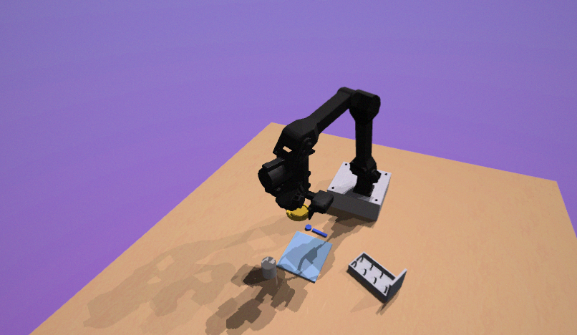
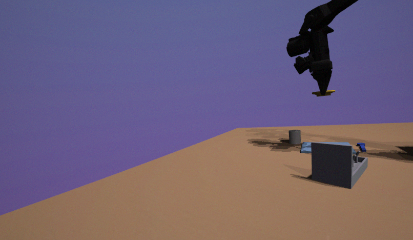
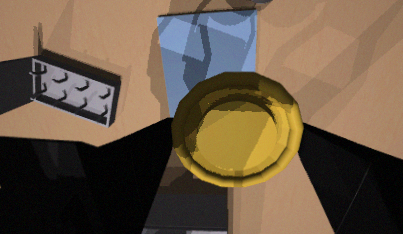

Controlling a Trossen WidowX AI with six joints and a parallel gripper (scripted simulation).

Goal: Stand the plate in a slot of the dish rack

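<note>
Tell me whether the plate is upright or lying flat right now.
Flat. The yellow plate shows as a thin level sliver in the claw, high above the table, and faces the wrist camera fully.

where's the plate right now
The plate hangs flat in the gripper, high above the table in the exterior view; the wrist view shows it over the blue mat's near edge, rack off left.

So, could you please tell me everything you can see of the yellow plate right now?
The plate is round and yellow, glossy like glazed ceramic or plastic, with a raised, faceted rim around a shallow flat well. The gripper is shut on its rim and holds it lying flat, high above the table. Only the black fingers touch it. In the wrist view it hangs above the near edge of the blue mat, with the grey dish rack off to one side.
</note>
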